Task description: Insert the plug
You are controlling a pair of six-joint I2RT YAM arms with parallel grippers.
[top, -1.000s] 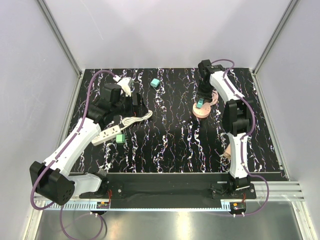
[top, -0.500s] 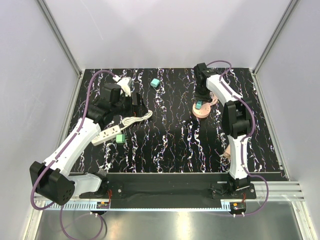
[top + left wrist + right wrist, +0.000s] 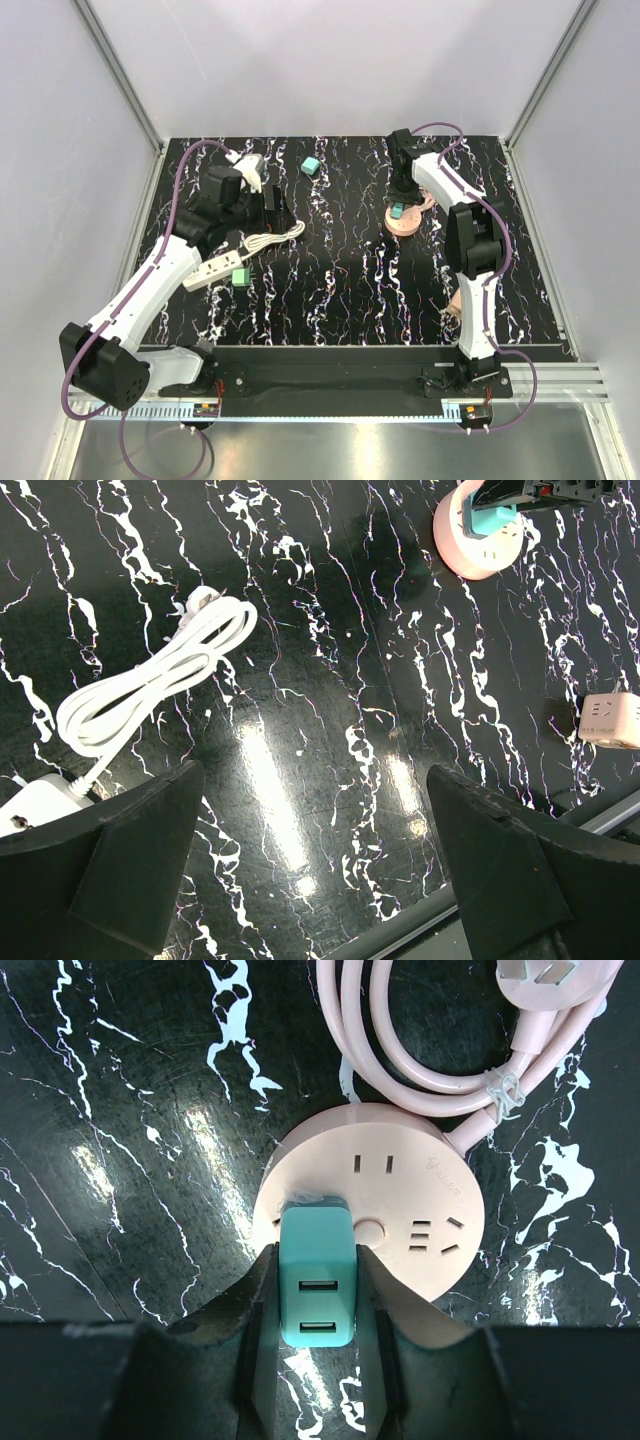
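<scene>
The teal plug (image 3: 317, 1275) is clamped between my right gripper's (image 3: 316, 1255) fingers. It stands against the left part of the face of a round pink socket block (image 3: 400, 1210), and its prongs are hidden. In the top view the right gripper (image 3: 398, 207) and plug (image 3: 397, 210) are over the pink block (image 3: 406, 223) at the back right. The left wrist view also shows the plug (image 3: 492, 520) on the block (image 3: 470, 555). My left gripper (image 3: 315, 860) is open and empty above the table, near the white power strip (image 3: 212, 270).
A second teal cube (image 3: 311, 166) lies at the back centre. A green cube (image 3: 240, 276) sits beside the white strip, whose coiled white cable (image 3: 150, 680) lies nearby. A pink coiled cable (image 3: 450, 1050) runs behind the round block. A pink cube adapter (image 3: 612, 718) lies by the right arm.
My right gripper has shifted slightly down with the teal plug, staying over the pink block. The left arm has not moved.
</scene>
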